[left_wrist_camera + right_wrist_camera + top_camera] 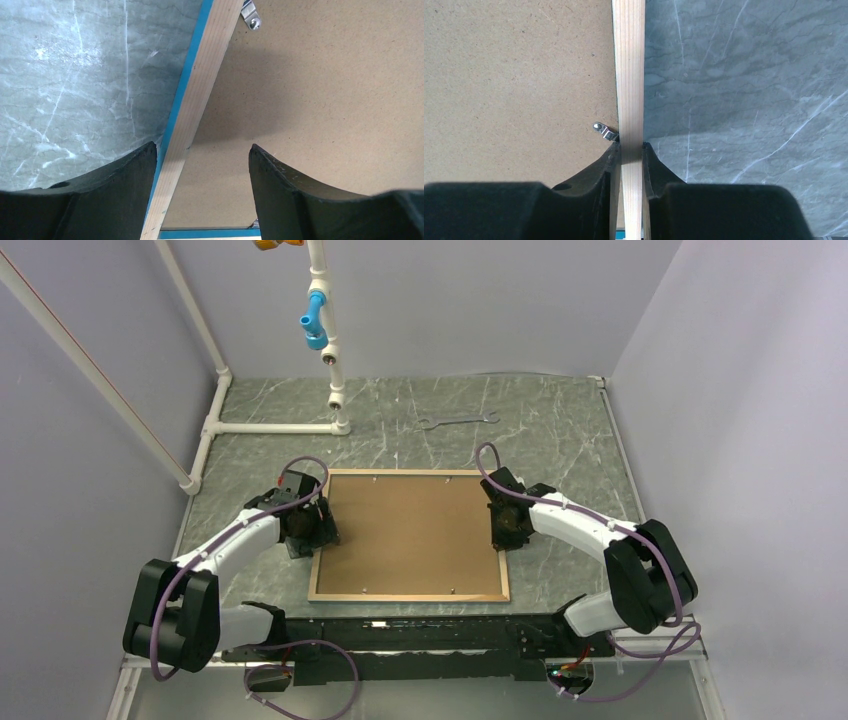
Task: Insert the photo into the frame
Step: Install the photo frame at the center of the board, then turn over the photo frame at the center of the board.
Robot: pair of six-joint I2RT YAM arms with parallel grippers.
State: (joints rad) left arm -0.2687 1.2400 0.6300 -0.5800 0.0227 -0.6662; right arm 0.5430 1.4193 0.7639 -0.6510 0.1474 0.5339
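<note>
The frame [410, 595] lies face down in the middle of the table, pale wood back up, with a plain brown backing board [410, 535] filling it. The photo is out of view. My left gripper [318, 525] is at the frame's left side. Its jaws are open and straddle the left rail [200, 100], whose blue edge shows beside the wood; both fingers stand clear of it. My right gripper [500, 530] is at the right side, shut on the right rail [629, 75], with both fingers pressed against the wood. A small metal clip [604, 130] sits just beside the right gripper's [630, 146] inner finger.
A metal wrench [457, 421] lies on the marble-patterned table behind the frame. A white pipe stand [330, 360] with a blue fitting rises at the back left. Another metal clip [250, 15] sits on the backing board [325, 90] near the left rail. Walls close in on three sides.
</note>
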